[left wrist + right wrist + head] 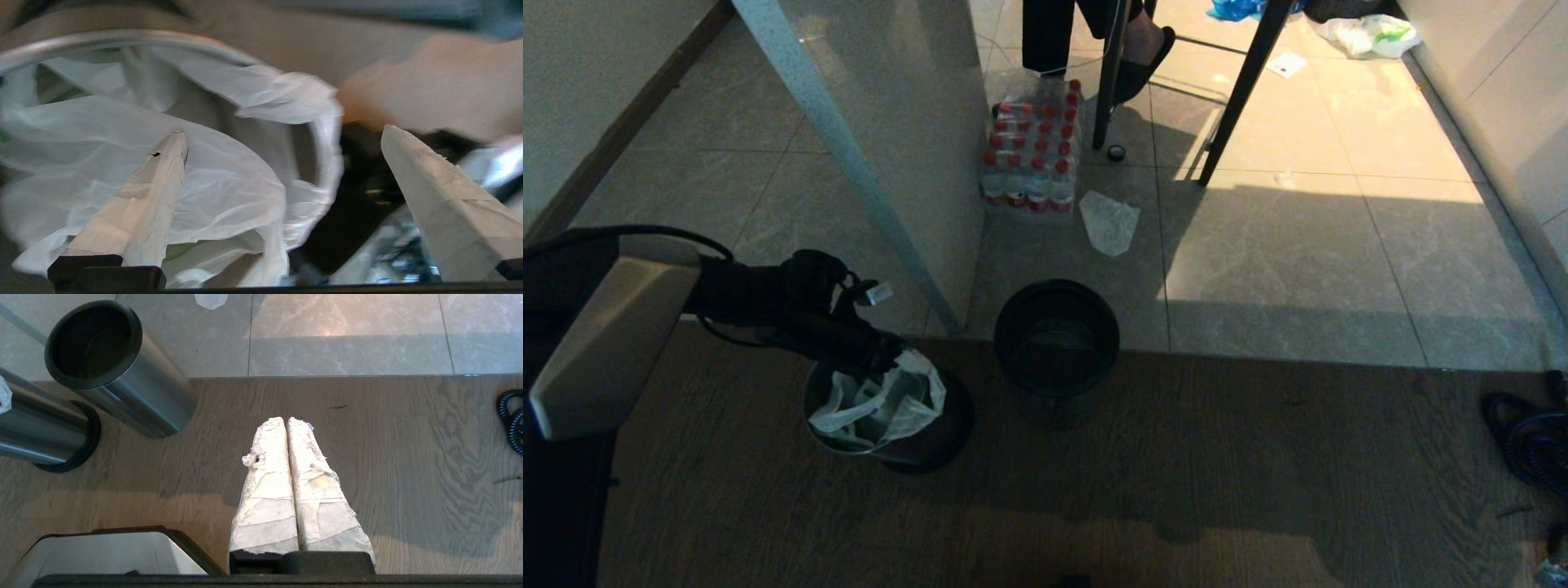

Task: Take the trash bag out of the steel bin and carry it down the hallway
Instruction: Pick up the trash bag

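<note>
The left gripper [282, 139] is hanging with its jaws wide apart over the trash bag [882, 404], ready to grab it. The bag is sitting inside the steel bin [931, 433], near left.

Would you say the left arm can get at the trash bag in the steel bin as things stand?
Probably yes. The left gripper hangs open right over the steel bin's mouth, its fingers either side of a loop of the trash bag, with nothing between them.

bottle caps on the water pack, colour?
Red caps, clearest in the head view.
</note>
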Available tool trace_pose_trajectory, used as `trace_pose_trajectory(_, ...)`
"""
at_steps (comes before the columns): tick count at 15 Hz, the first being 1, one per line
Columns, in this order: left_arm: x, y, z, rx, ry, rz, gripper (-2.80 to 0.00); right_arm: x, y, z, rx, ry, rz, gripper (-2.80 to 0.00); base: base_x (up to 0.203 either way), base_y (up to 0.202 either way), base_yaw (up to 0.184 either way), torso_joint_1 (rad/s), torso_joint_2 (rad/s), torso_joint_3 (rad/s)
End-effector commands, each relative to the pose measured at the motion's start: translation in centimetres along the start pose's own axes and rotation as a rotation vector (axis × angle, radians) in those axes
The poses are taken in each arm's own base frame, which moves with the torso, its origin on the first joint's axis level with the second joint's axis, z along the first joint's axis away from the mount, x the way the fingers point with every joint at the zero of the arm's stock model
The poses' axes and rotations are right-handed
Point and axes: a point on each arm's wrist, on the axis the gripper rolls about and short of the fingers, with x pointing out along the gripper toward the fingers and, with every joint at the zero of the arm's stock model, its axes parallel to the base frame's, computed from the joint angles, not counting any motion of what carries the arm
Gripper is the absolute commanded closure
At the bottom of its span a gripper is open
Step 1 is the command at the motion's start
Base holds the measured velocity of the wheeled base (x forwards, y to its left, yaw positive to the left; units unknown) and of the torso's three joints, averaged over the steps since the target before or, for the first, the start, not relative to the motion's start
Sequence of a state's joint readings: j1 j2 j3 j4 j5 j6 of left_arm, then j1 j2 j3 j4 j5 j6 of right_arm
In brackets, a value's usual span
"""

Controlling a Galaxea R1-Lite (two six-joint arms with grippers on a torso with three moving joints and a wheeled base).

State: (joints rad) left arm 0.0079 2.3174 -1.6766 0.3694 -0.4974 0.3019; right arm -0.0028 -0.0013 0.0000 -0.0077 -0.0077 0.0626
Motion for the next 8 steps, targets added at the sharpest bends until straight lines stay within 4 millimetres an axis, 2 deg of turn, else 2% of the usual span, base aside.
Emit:
trace_pose_trajectory(1, 0.7, -1.1, 0.3, 0.042, 0.034, 0.067, -2.80, 0.0, 0.0, 0.0, 0.000, 0.000, 0.000, 0.00, 0.000, 0.000, 0.000, 0.000, 0.00, 0.000)
trace_pose_trajectory(6, 2.1, -3.9, 1.9, 0.140, 0.060, 0.159, -2.80, 0.0, 0.0, 0.0, 0.000, 0.000, 0.000, 0.00, 0.000, 0.000, 0.000, 0.000, 0.00, 0.000)
trace_pose_trajectory(8, 2.3, -4.4, 2.0, 0.158, 0.073, 0.178, -2.80, 0.0, 0.0, 0.0, 0.000, 0.000, 0.000, 0.00, 0.000, 0.000, 0.000, 0.000, 0.00, 0.000)
